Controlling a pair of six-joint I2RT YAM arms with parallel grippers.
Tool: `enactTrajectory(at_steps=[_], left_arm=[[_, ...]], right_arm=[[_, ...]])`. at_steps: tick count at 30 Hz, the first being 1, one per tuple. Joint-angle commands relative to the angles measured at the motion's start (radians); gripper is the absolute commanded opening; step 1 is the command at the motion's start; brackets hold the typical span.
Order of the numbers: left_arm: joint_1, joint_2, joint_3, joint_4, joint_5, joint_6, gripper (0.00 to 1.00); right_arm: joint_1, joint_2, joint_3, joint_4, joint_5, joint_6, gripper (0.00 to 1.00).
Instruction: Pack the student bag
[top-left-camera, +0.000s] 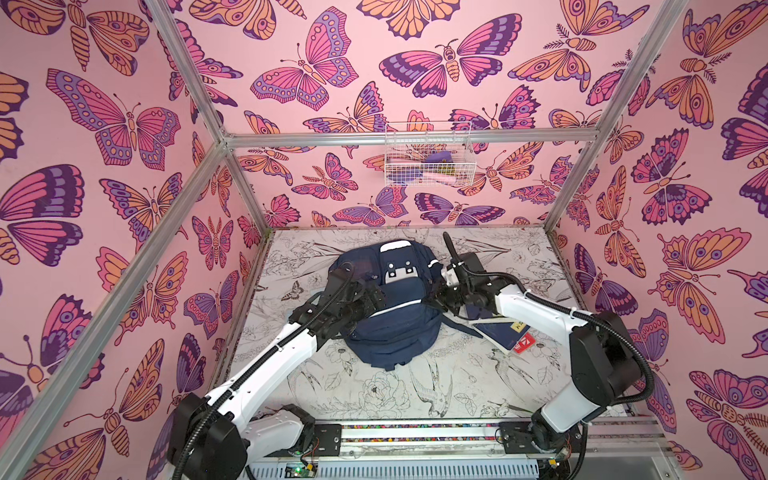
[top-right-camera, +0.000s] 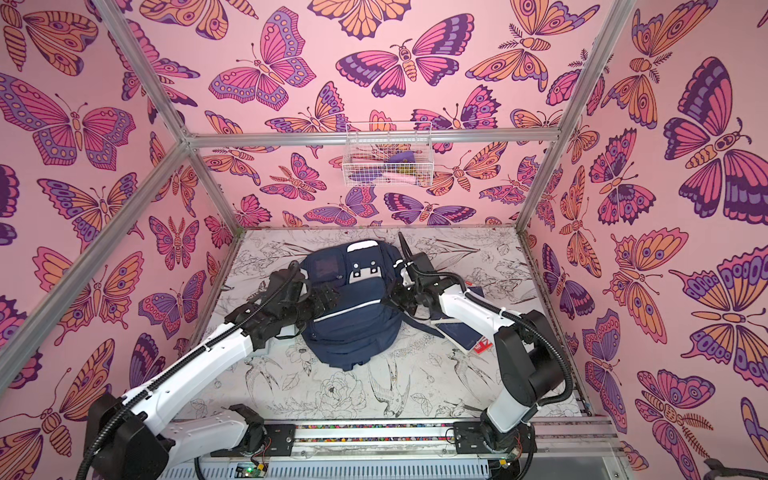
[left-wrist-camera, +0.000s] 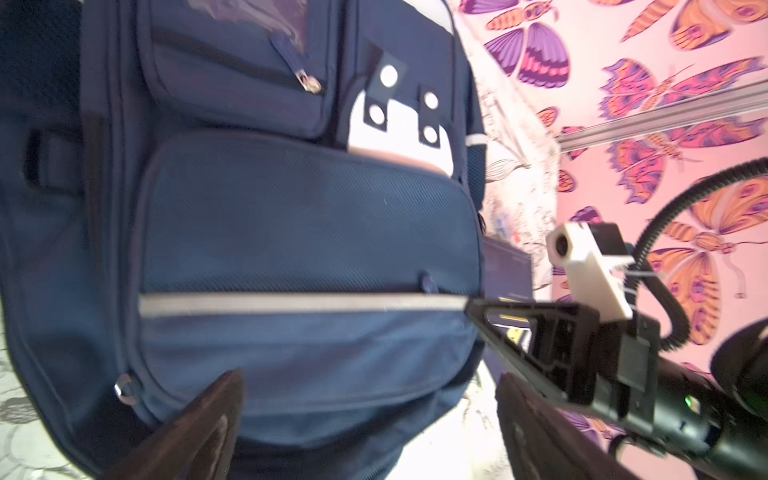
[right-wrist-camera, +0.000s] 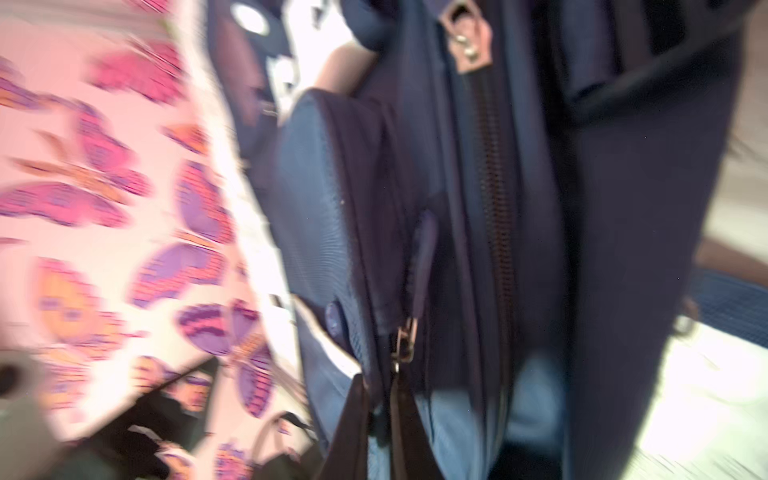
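here, left tool (left-wrist-camera: 370, 384) open, right tool (right-wrist-camera: 380, 386) pinching student bag (top-left-camera: 395, 328)

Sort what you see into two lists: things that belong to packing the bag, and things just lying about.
Job: bag; left gripper, open; right gripper, shut at its zip; notebooks, likely to go in.
Lying about: wire basket; red card by the notebooks.
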Motion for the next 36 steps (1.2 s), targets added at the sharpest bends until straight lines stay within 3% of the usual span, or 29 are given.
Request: enactTrajectory(at_steps=[1, 7, 11, 15, 19, 28, 36], left_arm=[[-0.027, -0.005, 0.024, -0.027, 0.034, -0.095, 0.97], [-0.138, 0.066, 0.081, -0.014, 0.044, -0.15, 0.95], [-0.167, 0.112, 0.092, -0.032, -0.001, -0.048, 0.89], [-0.161, 0.127, 0.161, -0.158, -0.144, 0.076, 0.9], [-0.146, 0.177, 0.221, -0.198, -0.186, 0.12, 0.93], [-0.099, 0.31, 0.246, -0.114, -0.1, -0.062, 0.93], [0.004, 0.34, 0.204, 0.051, 0.041, -0.19, 0.88]], right_arm=[[-0.014, -0.007, 0.085, 0.241, -0.036, 0.14, 0.0], [-0.014, 0.021, 0.033, 0.463, -0.03, 0.298, 0.0], [-0.012, 0.042, 0.027, 0.48, -0.041, 0.323, 0.0], [-0.012, 0.027, 0.022, 0.43, -0.051, 0.283, 0.0], [-0.009, 0.016, 0.015, 0.426, -0.072, 0.273, 0.0], [0.008, 0.01, -0.005, 0.439, -0.082, 0.269, 0.0], [0.018, 0.018, -0.005, 0.436, -0.097, 0.26, 0.0]])
